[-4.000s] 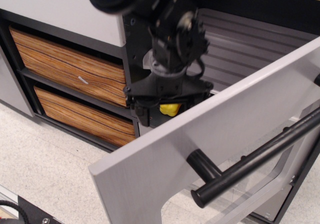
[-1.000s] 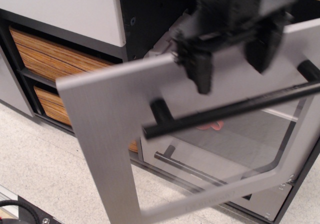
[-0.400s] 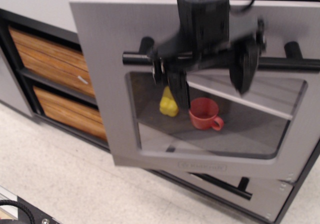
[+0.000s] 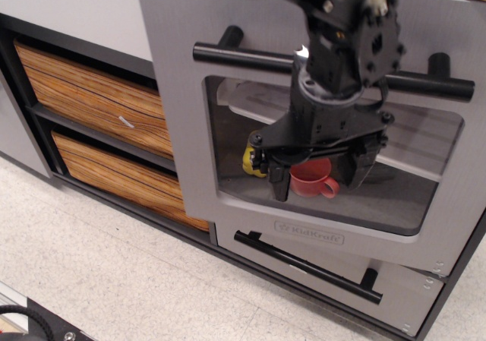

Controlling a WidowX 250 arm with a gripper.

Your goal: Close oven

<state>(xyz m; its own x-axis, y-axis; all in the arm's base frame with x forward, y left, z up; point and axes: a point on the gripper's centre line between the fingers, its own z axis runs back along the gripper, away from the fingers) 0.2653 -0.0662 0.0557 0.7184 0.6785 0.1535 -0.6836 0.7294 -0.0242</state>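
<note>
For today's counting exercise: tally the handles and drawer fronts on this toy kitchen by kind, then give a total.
Long black bar handle on the oven: 1
Shorter black handle on the grey drawer: 1
Wood-grain drawer fronts: 2
Grey drawer front: 1
Total: 5

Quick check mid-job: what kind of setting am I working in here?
Likely a toy play kitchen: a light-grey oven door with clear window, a small red cup behind it, and wood-grain striped drawers alongside.

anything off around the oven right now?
Nothing broken or spilled. The oven door is still slightly ajar. Only oddity: a red cup and a yellow item sit inside, seen through the window. The hand hangs open before the window.
</note>
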